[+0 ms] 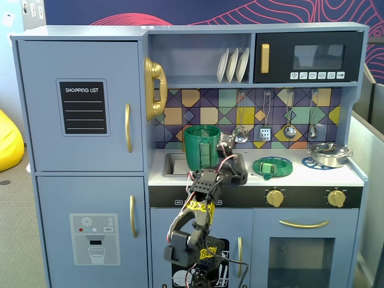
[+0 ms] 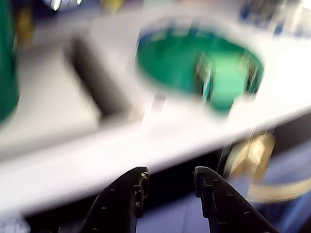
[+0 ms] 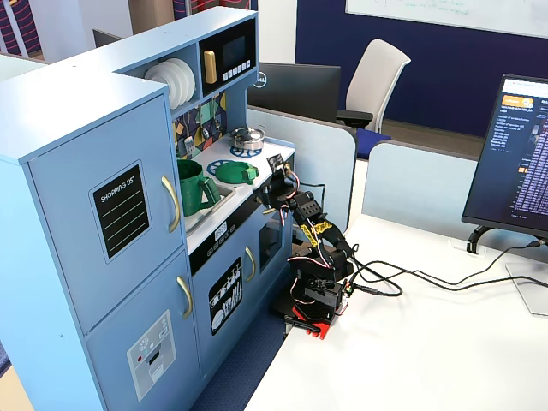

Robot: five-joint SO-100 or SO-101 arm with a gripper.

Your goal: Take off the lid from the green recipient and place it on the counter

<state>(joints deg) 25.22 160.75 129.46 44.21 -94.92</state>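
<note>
A blue-grey toy kitchen fills a fixed view, seen from the front. On its white counter (image 1: 336,174) the lid (image 1: 272,167), a flat round green disc with a raised knob, lies flat over a printed burner, right of the sink (image 1: 174,163). The green recipient (image 1: 201,146), a tall open pot, stands upright at the sink, well left of the lid and apart from it. A small steel pan (image 1: 329,154) sits at the far right of the counter. The robot arm (image 1: 198,216) rises in front of the cabinet, its gripper (image 1: 227,146) near the pot's right side. In the blurred wrist view the gripper (image 2: 169,180) shows two dark fingers (image 2: 130,189) spread apart, holding nothing, with the lid (image 2: 189,65) lying on the counter beyond them.
</note>
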